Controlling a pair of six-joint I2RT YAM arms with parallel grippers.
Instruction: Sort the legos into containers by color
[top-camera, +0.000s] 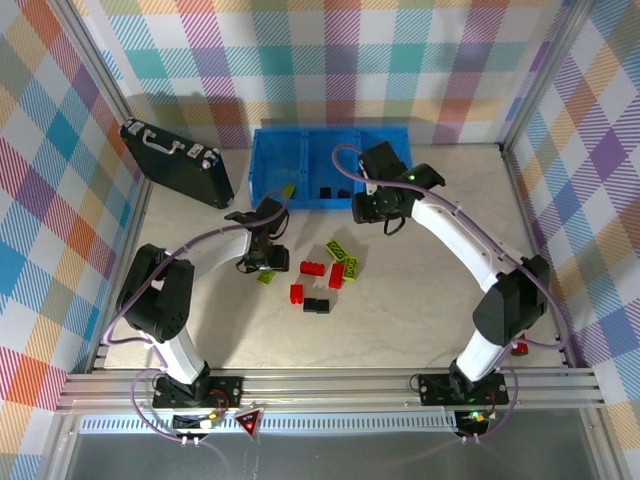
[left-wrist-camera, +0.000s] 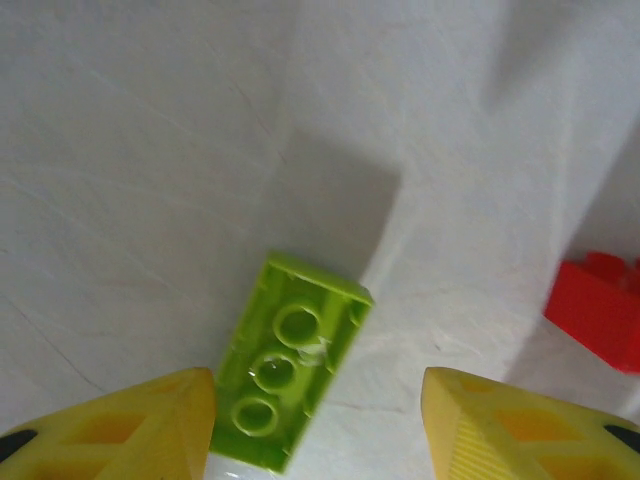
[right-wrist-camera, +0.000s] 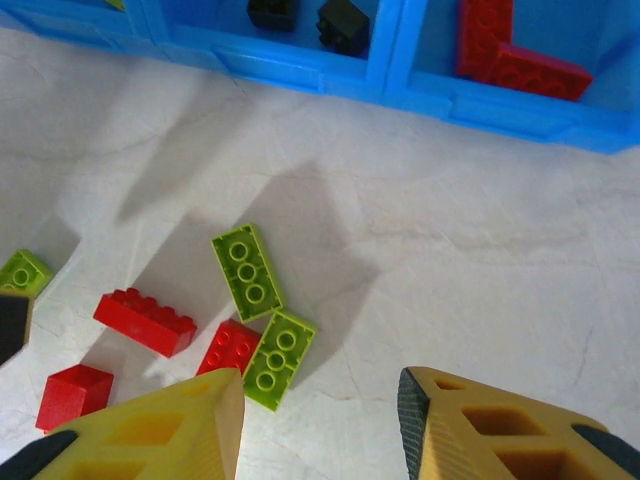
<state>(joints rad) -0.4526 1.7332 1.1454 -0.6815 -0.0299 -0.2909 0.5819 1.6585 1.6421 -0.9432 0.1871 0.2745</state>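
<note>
While the lime green plastic brick (left-wrist-camera: 290, 385) lay flat on the pale table (left-wrist-camera: 150, 150), well apart from the bright blue three-compartment plastic bin (right-wrist-camera: 300, 65), the left gripper (left-wrist-camera: 318, 400) stood over it with yellow fingers spread, one on each side, not yet pinching. The right gripper (right-wrist-camera: 320, 395) hung near the bin, spread and empty, probably to leave room. A red brick (left-wrist-camera: 600, 310) lay near, and a small black brick (top-camera: 316, 305) farther away; neither seemed to block the grasp.
</note>
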